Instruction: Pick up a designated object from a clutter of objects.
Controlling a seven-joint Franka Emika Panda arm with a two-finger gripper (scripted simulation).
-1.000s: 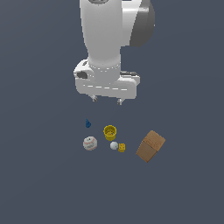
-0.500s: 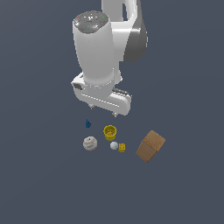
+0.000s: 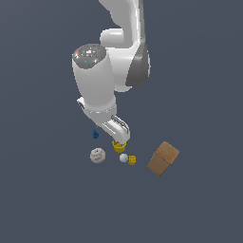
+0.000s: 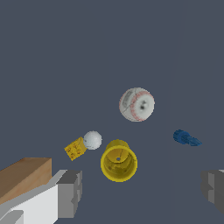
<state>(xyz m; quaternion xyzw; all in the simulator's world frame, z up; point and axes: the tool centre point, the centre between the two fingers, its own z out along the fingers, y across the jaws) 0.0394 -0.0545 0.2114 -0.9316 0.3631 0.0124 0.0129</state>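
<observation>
Exterior view: the arm leans down, its gripper (image 3: 120, 138) just above the yellow cup (image 3: 118, 146). From the wrist view its fingers (image 4: 70, 193) stand wide apart, holding nothing. The baseball (image 3: 97, 155) rests apart, beside the cup toward the exterior view's left.

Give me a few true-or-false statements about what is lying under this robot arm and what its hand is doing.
1. The hand is open and holds nothing. True.
2. The baseball sits inside the yellow cup. False: it lies apart from the cup, toward the exterior view's left.
3. The small white ball lies right beside the yellow cube. True.
4. The brown box is stacked on the cube. False: it sits apart, toward the exterior view's right.
5. The blue piece is bigger than the baseball. False: it is much smaller.
</observation>
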